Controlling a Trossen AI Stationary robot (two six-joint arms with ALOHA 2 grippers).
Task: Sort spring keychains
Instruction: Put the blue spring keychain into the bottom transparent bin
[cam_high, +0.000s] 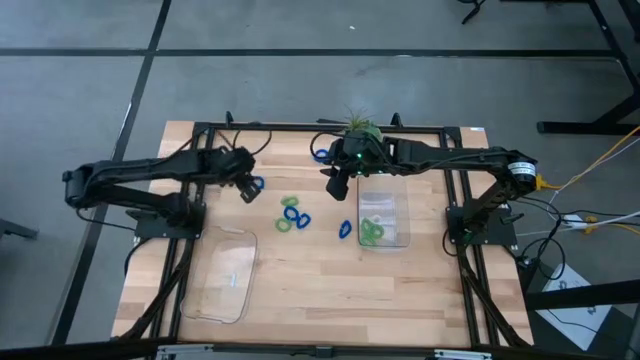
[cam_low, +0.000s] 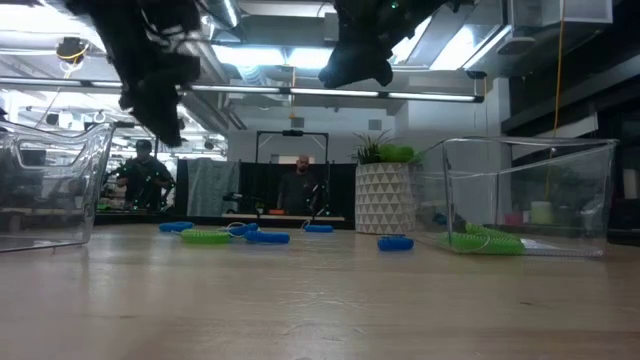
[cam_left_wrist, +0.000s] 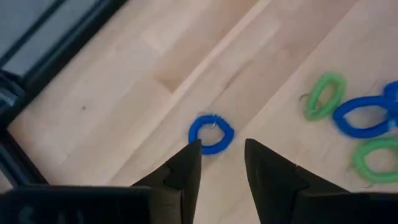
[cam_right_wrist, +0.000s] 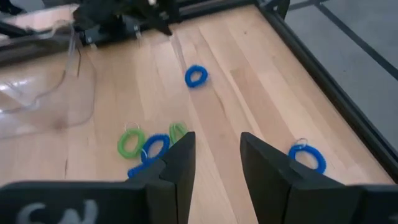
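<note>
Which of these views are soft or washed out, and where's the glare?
Left wrist view: soft all over; the blue spring keychain past the open left gripper has fuzzy edges. Low view: bright ceiling lights leave both arms as dark silhouettes. High view: reflections on the empty clear tray blur its outline. Right wrist view: evenly lit, right gripper open.

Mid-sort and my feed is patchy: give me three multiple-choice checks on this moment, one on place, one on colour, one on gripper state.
1. The left gripper hovers over:
A. a lone blue coiled keychain
B. the potted plant
C. a tray

2. The keychains inside the right-hand clear plastic tray are:
A. blue
B. green
C. mixed

3. The right gripper is:
A. shut on a keychain
B. open and empty
C. inside the tray

Answers: 1 A, its wrist view shows the loop just past the fingers. 2 B, only green coils show there. 3 B, its fingers stand apart around nothing.
</note>
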